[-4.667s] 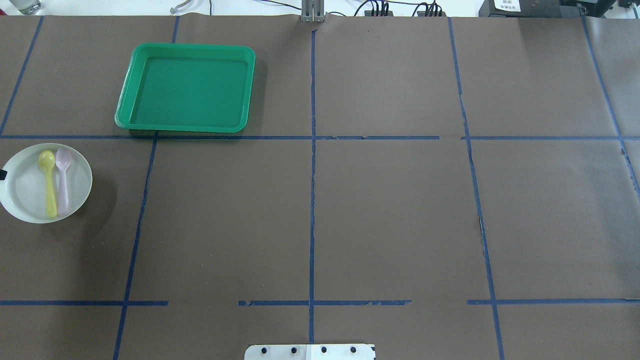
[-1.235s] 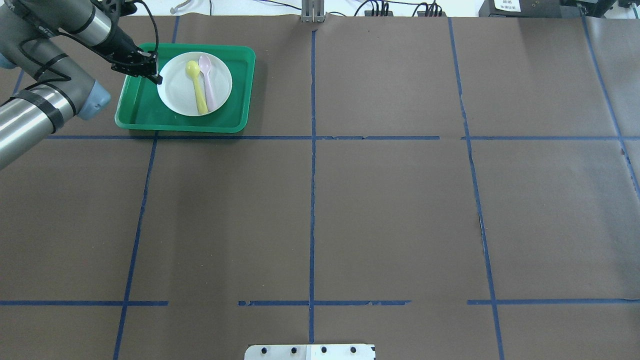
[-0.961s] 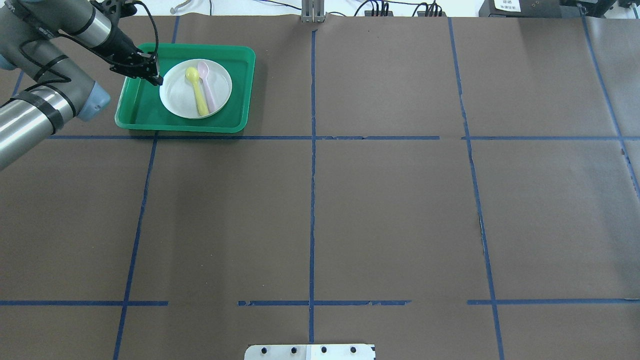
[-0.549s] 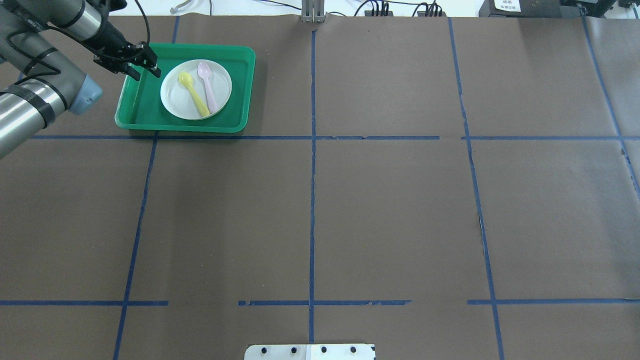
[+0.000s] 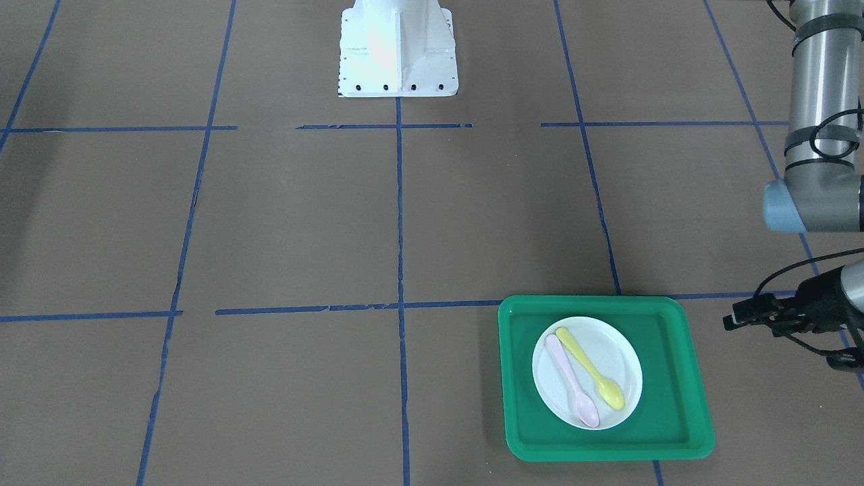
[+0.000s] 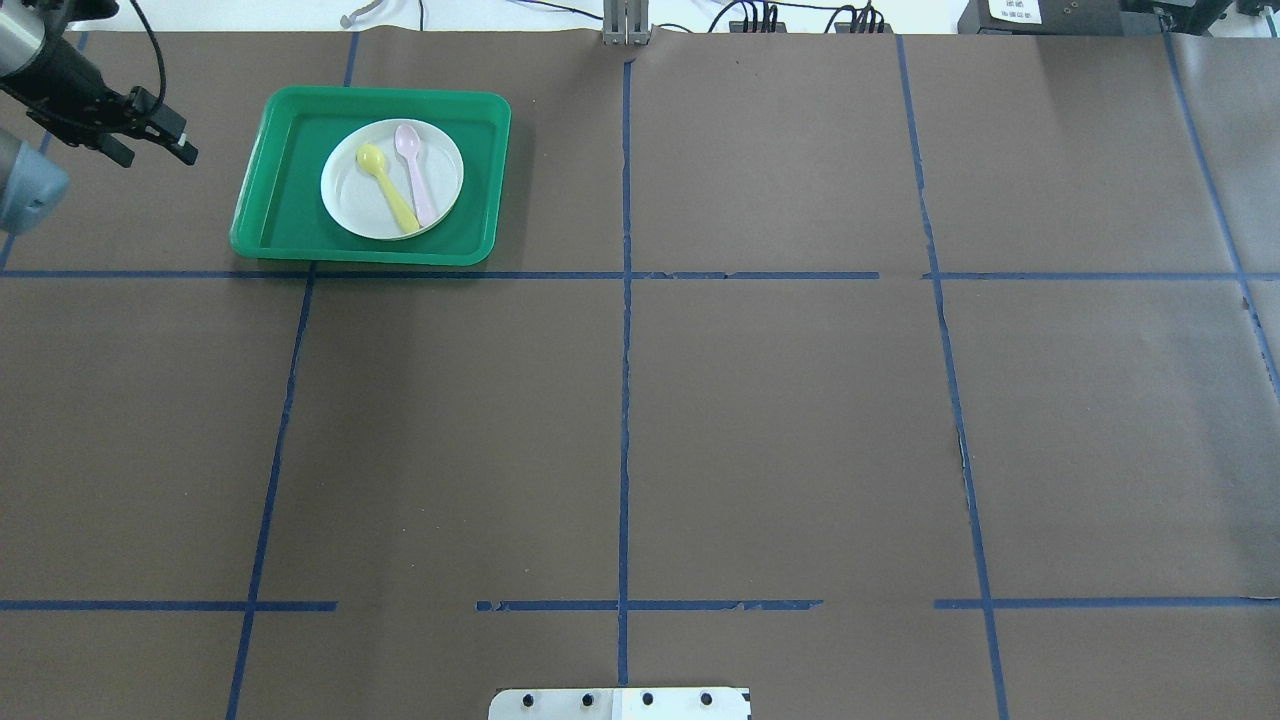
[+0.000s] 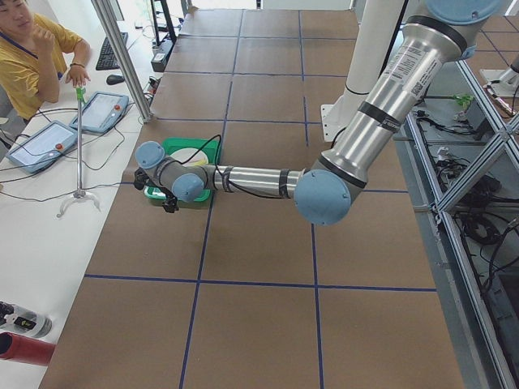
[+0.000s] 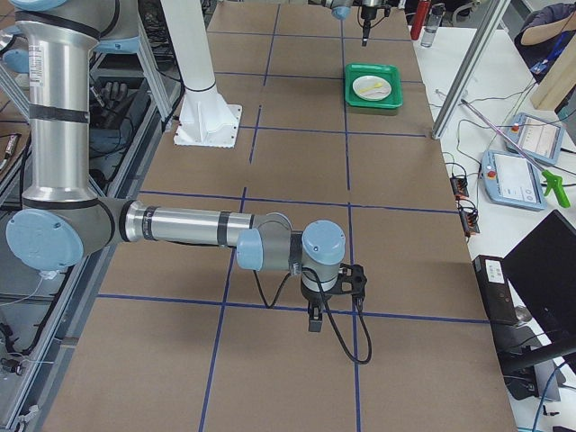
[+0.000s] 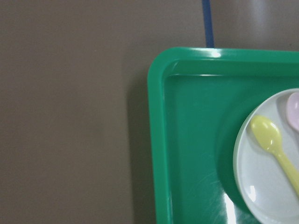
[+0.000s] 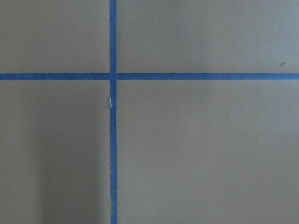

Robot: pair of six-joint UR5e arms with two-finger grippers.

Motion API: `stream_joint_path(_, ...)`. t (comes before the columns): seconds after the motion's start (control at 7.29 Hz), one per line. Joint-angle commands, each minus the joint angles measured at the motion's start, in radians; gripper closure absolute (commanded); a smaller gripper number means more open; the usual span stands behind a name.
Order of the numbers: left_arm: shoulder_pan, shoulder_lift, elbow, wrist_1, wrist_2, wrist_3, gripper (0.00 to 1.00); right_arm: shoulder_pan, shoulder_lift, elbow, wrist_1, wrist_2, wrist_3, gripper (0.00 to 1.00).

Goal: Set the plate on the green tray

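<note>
The white plate [image 6: 355, 205] lies flat inside the green tray [image 6: 280, 215] at the table's far left, apart from any gripper. It also shows in the front-facing view [image 5: 617, 351] on the tray [image 5: 675, 405], and in the left wrist view [image 9: 266, 191] with the tray's corner [image 9: 187, 140]. My left gripper [image 6: 155, 152] is open and empty, off the tray's left side above the table; it also shows in the front-facing view [image 5: 737, 317]. My right gripper [image 8: 313, 322] shows only in the exterior right view, far from the tray; it is open.
A yellow spoon [image 6: 385, 187] and a pink spoon [image 6: 413, 170] lie side by side on the plate. The brown table cover carries blue tape grid lines. The robot's white base [image 5: 397, 47] stands at the near edge. An operator sits beyond the table's far edge.
My left gripper carried the plate with the spoons from the table's left edge onto the tray, let it go, and has drawn back to the left, off the tray.
</note>
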Motion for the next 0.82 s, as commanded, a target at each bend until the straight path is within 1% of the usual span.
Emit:
stream_joint_path(0.0,-0.019,0.224,-0.19,0.077,0.012,0.157,0.0,0.0,0.0,0.0,0.0,0.0,0.0,0.0)
stream_joint_path(0.14,-0.021,0.357,-0.282,0.074,0.001,0.183,0.0,0.0,-0.001,0.0,0.0,0.0,-0.001,0.0)
stream_joint_path(0.27,-0.025,0.429,-0.309,0.06,-0.004,0.184,0.0,0.0,-0.001,0.0,0.0,0.0,-0.001,0.0)
stream_joint_path(0.41,-0.036,0.448,-0.335,0.075,-0.008,0.184,0.0,0.0,-0.001,-0.002,0.0,0.0,-0.001,0.0)
stream_joint_path(0.55,-0.051,0.56,-0.408,0.066,-0.019,0.187,0.0,0.0,-0.001,0.0,0.0,0.0,-0.001,0.0)
stream_joint_path(0.69,-0.054,0.634,-0.483,0.066,-0.007,0.187,0.0,0.0,-0.001,0.0,0.0,0.0,-0.001,0.0)
